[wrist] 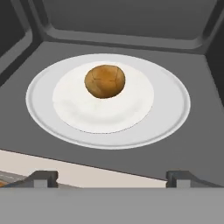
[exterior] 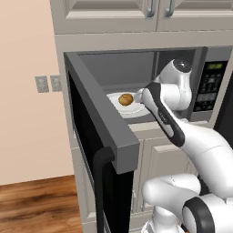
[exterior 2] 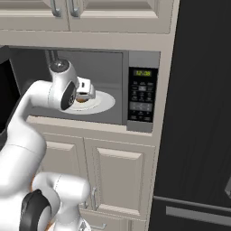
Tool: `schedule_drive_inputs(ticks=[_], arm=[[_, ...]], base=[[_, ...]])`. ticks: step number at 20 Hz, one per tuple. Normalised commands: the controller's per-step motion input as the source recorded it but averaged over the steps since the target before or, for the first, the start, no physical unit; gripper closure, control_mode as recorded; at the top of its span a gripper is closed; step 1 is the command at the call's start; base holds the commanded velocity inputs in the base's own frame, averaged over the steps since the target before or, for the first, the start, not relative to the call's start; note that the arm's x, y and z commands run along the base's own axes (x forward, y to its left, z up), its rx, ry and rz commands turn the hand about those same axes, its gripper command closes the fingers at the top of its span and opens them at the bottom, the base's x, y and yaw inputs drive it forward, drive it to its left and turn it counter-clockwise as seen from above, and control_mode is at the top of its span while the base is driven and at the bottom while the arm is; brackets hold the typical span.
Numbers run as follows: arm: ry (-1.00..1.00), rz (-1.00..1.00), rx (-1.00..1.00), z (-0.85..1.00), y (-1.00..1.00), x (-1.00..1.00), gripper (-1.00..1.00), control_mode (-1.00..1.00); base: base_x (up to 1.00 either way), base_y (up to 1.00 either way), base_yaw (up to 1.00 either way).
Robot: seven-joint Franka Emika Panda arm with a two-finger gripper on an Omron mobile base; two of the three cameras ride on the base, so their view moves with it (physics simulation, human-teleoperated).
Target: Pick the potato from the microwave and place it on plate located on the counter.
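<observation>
The potato (wrist: 105, 81), a golden-brown lump, lies near the middle of a white round dish (wrist: 170, 109) on the floor of the microwave (exterior: 123, 68). The microwave's black door (exterior: 100, 123) is swung wide open to the left. My gripper (wrist: 111, 177) is open at the mouth of the cavity, just short of the dish, fingers well apart and holding nothing. In the left base view the potato (exterior: 125, 98) sits just left of the hand (exterior: 139, 96). In the right base view the hand (exterior 2: 85, 92) partly covers it. The plate and the counter are out of view.
The button panel with green display (exterior 2: 142, 94) is right of the cavity. Pale cabinet doors (exterior 2: 117, 176) sit below the microwave, with more above. A tall dark appliance front (exterior 2: 198, 113) stands at the right. The open door's handle (exterior: 101, 182) juts toward the base.
</observation>
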Motion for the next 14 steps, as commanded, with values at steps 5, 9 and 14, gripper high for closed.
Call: schedule_drive_inputs(ticks=[5,9,14], arm=[[0.04,-0.15,0.0,0.0,0.47,0.61,-1.0,-1.0],[0.08,-0.17,0.0,0.0,0.35,0.48,-1.0,-1.0],[0.04,-0.09,0.0,-0.24,0.13,0.32,-1.0,-1.0]], base=[[0.0,0.0,0.0],[0.0,0.0,0.0],[0.0,0.0,0.0]])
